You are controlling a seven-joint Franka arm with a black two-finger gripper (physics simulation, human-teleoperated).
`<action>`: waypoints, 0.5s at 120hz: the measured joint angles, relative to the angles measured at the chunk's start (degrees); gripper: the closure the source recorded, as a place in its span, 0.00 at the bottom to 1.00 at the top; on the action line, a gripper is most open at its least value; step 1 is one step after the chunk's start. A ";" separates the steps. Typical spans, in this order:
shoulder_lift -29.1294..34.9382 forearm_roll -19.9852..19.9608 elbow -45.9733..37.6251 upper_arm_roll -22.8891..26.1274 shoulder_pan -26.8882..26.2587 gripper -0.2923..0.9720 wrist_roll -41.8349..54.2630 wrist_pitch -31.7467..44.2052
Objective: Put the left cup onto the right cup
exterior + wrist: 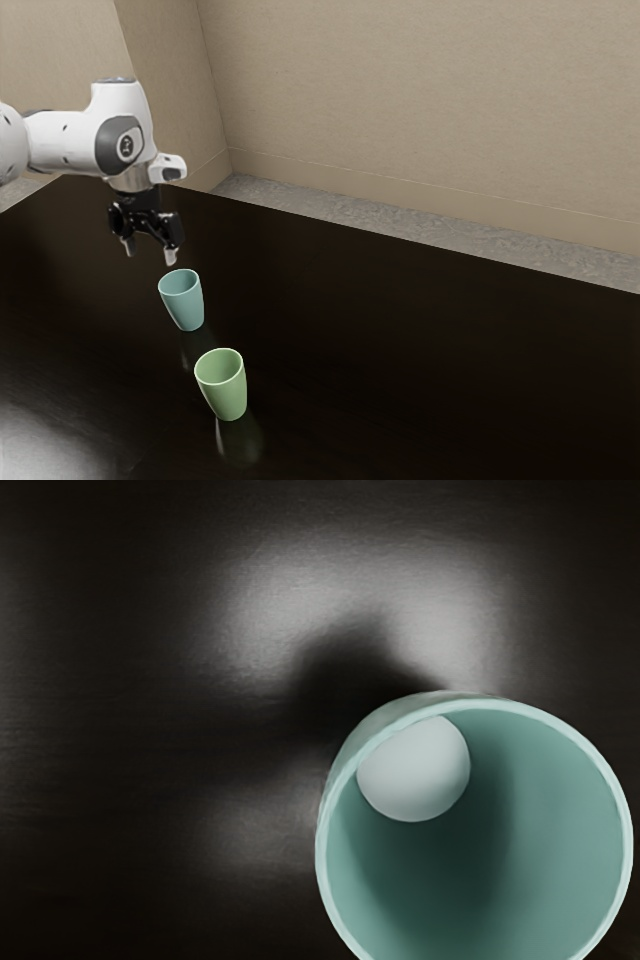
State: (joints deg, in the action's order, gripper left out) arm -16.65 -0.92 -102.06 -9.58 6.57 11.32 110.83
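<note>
Now, arm (70,140): white, comes in from the exterior view's upper left, hand pointing down.
Fingers (170,254): black, spread apart with nothing between them; they hang above the teal cup, a little toward the exterior view's left of its rim, not touching it.
Teal cup (181,298): upright on the surface, mouth open; in the wrist view (520,880) it sits just under the hand, its pale bottom showing inside.
Green cup (221,383): upright, near the teal one but apart from it, closer to the exterior camera.
Surface (420,360): dark, glossy, faintly mirroring both cups.
Wall (430,100): beige, behind the surface.
</note>
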 joint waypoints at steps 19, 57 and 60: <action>-0.35 -0.08 -0.64 0.00 0.24 0.23 0.40 0.62; -0.98 -0.05 -1.86 0.00 0.39 0.23 1.96 1.11; -1.14 -0.05 -1.89 0.00 0.42 0.23 2.08 1.15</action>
State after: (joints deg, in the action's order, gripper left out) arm -17.79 -0.97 -103.94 -9.58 6.99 13.40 111.98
